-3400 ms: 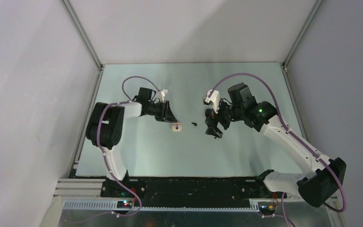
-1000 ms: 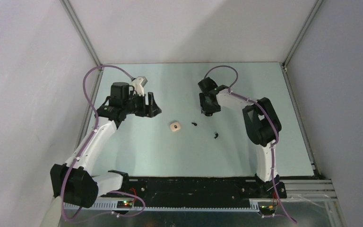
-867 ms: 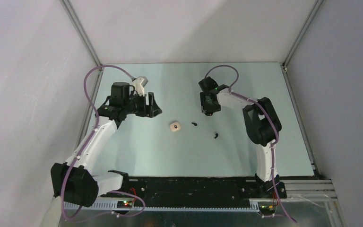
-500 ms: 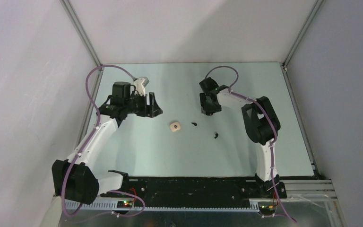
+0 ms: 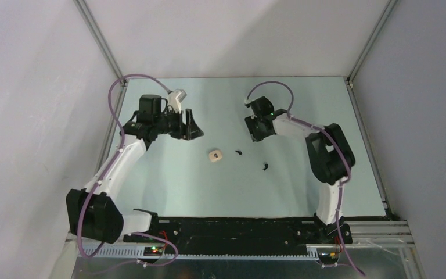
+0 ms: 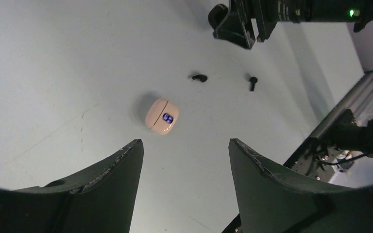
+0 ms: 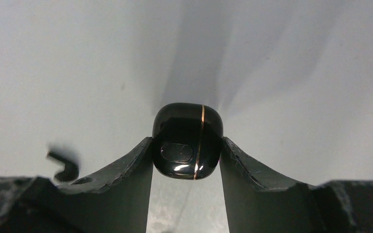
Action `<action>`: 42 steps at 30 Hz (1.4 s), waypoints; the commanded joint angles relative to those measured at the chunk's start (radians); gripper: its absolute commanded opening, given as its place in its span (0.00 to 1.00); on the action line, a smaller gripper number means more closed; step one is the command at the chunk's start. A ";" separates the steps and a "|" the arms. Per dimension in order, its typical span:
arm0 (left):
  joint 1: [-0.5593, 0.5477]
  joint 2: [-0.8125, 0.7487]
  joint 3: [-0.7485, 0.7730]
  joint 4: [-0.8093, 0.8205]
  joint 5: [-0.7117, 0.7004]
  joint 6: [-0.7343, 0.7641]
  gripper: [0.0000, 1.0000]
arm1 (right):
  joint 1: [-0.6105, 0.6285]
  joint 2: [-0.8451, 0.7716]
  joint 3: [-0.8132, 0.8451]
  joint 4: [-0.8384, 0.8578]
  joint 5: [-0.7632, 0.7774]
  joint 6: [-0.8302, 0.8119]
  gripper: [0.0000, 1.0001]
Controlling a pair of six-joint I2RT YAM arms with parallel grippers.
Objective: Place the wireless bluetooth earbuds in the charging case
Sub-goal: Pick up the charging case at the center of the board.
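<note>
A glossy black charging case [image 7: 188,141] with a thin gold seam sits between the fingers of my right gripper [image 7: 186,141], which is shut on its two sides at the back middle of the table [image 5: 255,131]. Two tiny black earbuds [image 5: 238,153] [image 5: 265,167] lie loose on the table, in front of that gripper. The left wrist view shows them too [image 6: 199,77] [image 6: 253,82]. One blurred earbud [image 7: 63,162] shows at the left of the right wrist view. My left gripper [image 5: 193,129] [image 6: 184,141] hangs open and empty above the table, left of them.
A cream pebble-shaped case [image 5: 215,156] [image 6: 161,116] with a small blue mark lies closed on the table [image 5: 168,186] between my left gripper and the earbuds. Grey walls enclose the left, back and right. A black rail [image 5: 232,228] runs along the near edge.
My left gripper has drifted slightly toward the back and right. The right arm's elbow has swung right and its gripper has come down and closed on the black case. Cream case and earbuds have not moved.
</note>
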 commanded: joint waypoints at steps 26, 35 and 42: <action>-0.232 0.038 0.259 0.150 0.238 0.226 0.70 | 0.306 -0.766 -0.634 1.126 -0.238 -0.925 0.00; -0.269 0.076 0.263 0.229 0.223 0.141 0.67 | 0.324 -0.778 -0.634 1.110 -0.219 -0.952 0.00; -0.270 0.093 0.267 0.253 0.244 0.074 0.59 | 0.333 -0.788 -0.636 1.099 -0.205 -0.971 0.00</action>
